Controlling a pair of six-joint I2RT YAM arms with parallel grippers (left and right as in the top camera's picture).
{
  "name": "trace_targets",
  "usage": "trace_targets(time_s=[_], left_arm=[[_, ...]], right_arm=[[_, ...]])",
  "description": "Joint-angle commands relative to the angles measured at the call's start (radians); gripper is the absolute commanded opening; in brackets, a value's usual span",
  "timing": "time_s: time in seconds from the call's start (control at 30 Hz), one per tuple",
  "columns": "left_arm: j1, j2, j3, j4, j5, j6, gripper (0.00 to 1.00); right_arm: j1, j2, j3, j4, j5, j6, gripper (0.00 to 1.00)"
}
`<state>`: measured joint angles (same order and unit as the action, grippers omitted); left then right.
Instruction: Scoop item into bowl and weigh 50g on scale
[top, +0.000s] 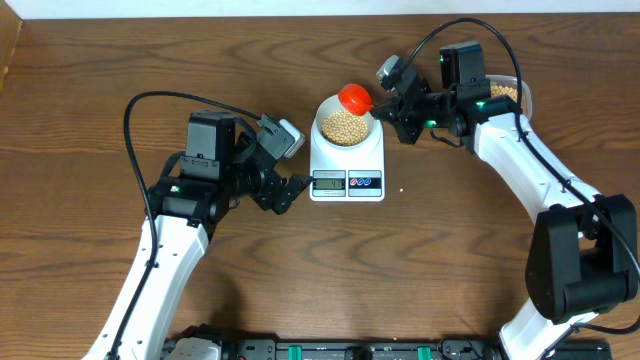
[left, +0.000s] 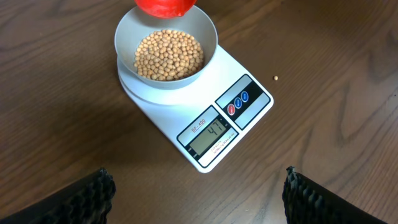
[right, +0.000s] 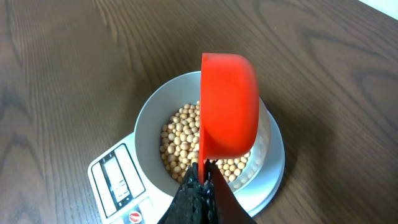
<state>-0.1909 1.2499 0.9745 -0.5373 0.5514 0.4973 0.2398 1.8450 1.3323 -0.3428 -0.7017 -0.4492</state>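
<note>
The beans (left: 169, 55) lie in the bowl (left: 202, 28) on the scale (left: 233, 65), just left of the right gripper (right: 200, 177), which is clamped on a red scoop (right: 229, 99) tipped over the bowl's far rim. The left gripper (top: 293, 190) hovers spread apart, left of the scale.

You are looking at a dark brown wood-grain worktop (top: 70, 250) that fills all three views. From overhead, a pale strip (top: 250, 5) runs beyond its far edge; wall or floor, you cannot tell. Even light leaves a soft sheen.
</note>
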Motion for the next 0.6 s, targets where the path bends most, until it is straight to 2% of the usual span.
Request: trace_targets(time_s=[0.0, 0.5, 0.57], left_arm=[[0.002, -0.01, -0.007, 0.0, 0.005, -0.005, 0.89], [0.002, -0.01, -0.007, 0.0, 0.006, -0.005, 0.89], [0.002, -0.01, -0.007, 0.0, 0.006, -0.005, 0.89]], right_arm=[[0.005, 0.001, -0.001, -0.001, -0.007, 0.014, 0.01], [0.002, 0.0, -0.001, 0.008, -0.007, 0.016, 0.01], [-0.004, -0.007, 0.003, 0.029, -0.007, 0.061, 0.01]])
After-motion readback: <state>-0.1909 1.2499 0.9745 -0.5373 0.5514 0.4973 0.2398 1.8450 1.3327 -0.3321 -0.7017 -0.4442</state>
